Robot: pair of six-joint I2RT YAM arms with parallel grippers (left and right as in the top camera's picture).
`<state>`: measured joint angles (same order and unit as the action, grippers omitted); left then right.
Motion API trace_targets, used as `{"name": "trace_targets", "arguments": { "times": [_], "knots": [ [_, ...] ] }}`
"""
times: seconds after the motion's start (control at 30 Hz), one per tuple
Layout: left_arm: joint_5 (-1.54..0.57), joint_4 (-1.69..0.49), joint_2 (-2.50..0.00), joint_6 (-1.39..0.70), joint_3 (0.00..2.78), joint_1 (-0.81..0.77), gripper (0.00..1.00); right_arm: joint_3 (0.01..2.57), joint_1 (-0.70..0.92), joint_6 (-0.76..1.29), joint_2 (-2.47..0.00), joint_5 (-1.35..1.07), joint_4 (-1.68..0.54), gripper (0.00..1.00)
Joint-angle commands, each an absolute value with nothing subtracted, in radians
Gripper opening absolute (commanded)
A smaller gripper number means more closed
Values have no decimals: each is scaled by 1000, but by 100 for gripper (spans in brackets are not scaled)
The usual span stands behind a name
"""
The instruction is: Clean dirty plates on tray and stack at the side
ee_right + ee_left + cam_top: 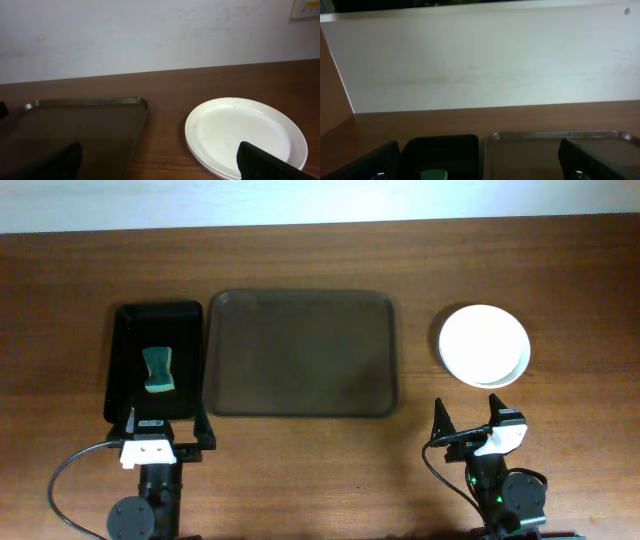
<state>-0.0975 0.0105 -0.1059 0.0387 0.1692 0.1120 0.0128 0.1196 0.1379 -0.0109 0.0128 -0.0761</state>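
Note:
The dark brown tray (300,352) lies in the middle of the table with nothing on it; it also shows in the left wrist view (560,145) and the right wrist view (75,125). A stack of plates (484,345) with a white one on top sits on the table to the tray's right, also in the right wrist view (240,132). How many plates are stacked I cannot tell. My left gripper (168,430) is open and empty near the front edge. My right gripper (466,425) is open and empty just in front of the plates.
A smaller black tray (152,360) left of the brown tray holds a green sponge (157,370), also seen in the left wrist view (434,174). A pale wall (480,55) stands behind the table's far edge.

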Motion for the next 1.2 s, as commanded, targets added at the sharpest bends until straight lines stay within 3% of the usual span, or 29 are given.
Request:
{"name": "trace_targets", "arguments": {
  "times": [0.0,0.23,0.37,1.17],
  "knots": [
    [-97,49,-38,133,102,91,99,6,126,138,-3,11,-82,98],
    [-78,111,-5,204,8,91,99,6,126,138,-4,10,-82,98],
    [-78,-76,-5,219,8,92,99,6,126,138,-3,10,-82,98],
    [-75,-76,-5,218,9,92,99,6,126,138,-4,10,-82,98]
  ]
}}
